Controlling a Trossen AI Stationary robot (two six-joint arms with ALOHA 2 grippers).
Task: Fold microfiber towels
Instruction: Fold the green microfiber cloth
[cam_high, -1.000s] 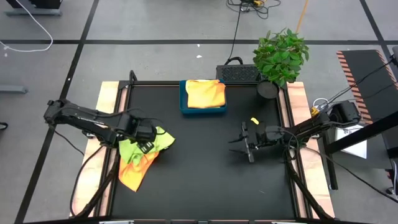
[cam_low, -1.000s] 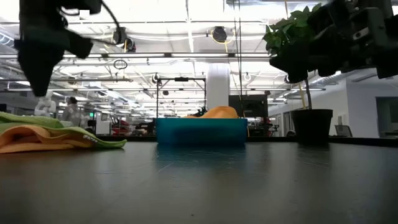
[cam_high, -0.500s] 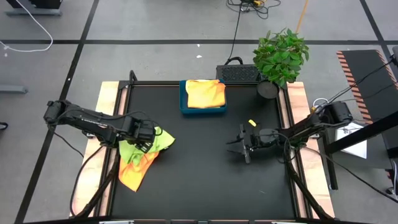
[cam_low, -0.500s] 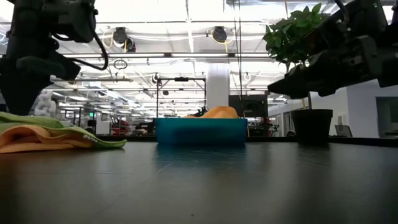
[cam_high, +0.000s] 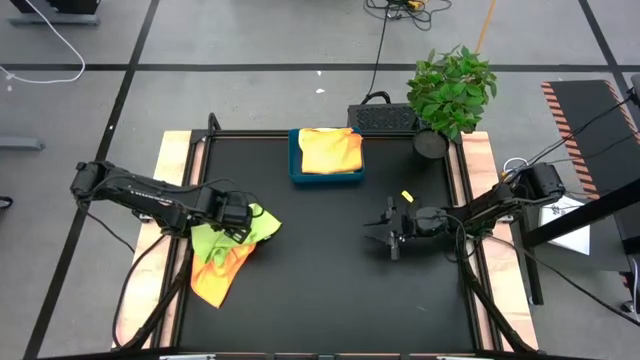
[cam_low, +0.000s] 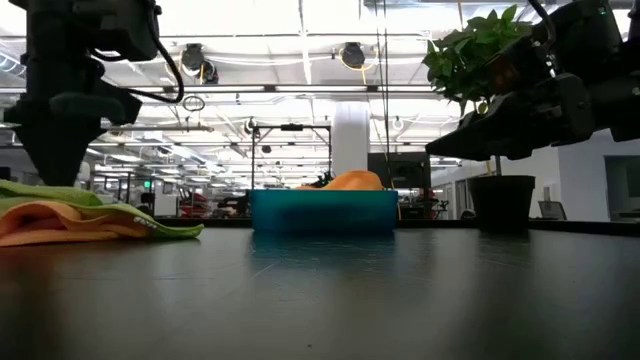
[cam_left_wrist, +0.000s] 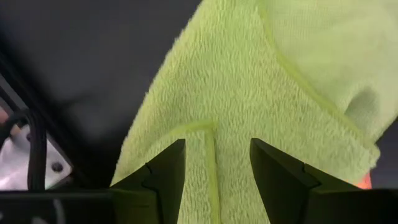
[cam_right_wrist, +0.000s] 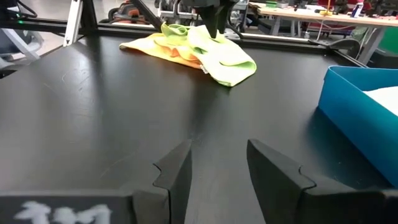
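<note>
Currently, the left gripper (cam_high: 240, 222) sits at left centre of the high view, directly over the lime towel (cam_high: 262, 226), its fingers (cam_left_wrist: 163, 174) spread with lime cloth showing between them and nothing clamped. That towel lies crumpled on an orange towel (cam_high: 215, 277) at the table's (cam_high: 320, 290) left edge. A yellow-orange towel (cam_high: 331, 150) rests in the blue tray (cam_high: 295, 160) at upper centre. The right gripper (cam_high: 392, 234) hangs right of centre above bare table, fingers apart and empty.

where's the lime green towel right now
In the high view the lime green towel lies at the table's left side, atop the orange towel, under the left gripper.
</note>
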